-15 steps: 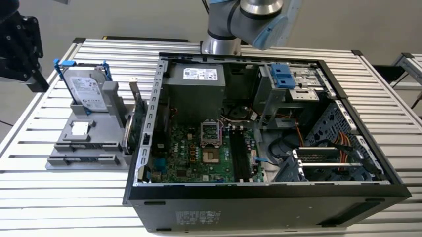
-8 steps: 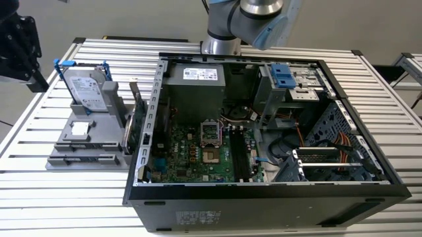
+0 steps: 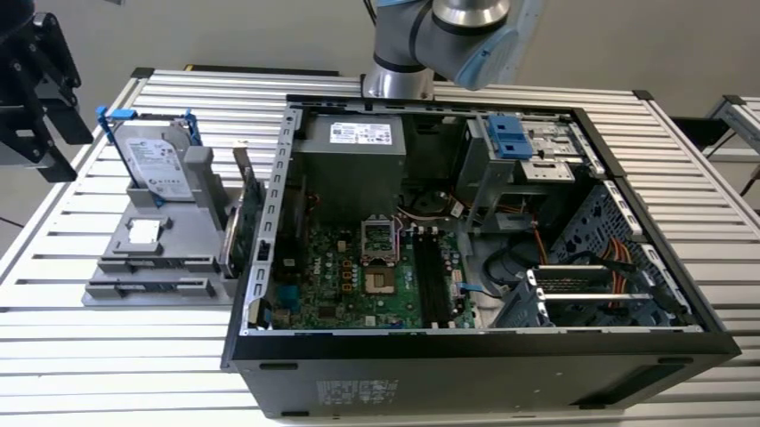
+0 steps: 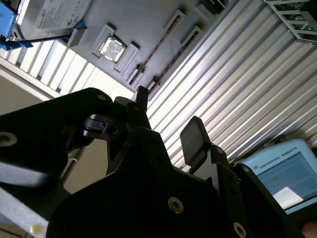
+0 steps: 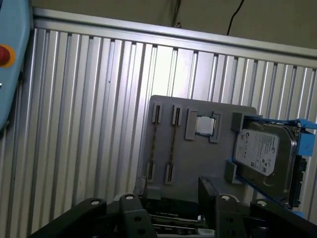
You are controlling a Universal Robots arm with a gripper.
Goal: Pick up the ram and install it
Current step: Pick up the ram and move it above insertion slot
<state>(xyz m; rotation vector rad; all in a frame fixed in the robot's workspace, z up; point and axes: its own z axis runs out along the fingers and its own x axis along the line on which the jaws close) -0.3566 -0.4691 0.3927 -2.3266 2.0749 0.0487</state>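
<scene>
Ram (image 5: pixel 172 144): you see it edge-on in the gray holder (image 5: pixel 198 163), ahead of the gripper (image 4: pixel 168 113), untouched.
Gripper: released, spread wide, empty.

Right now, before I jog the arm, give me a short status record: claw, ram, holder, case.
claw: open, empty, apart from the holder
ram: on edge in a holder slot, a second like stick beside it, untouched
holder: gray, on the slatted table; also carries a processor chip and a hard drive
case: open, motherboard exposed
progress: ram not yet picked up
</scene>
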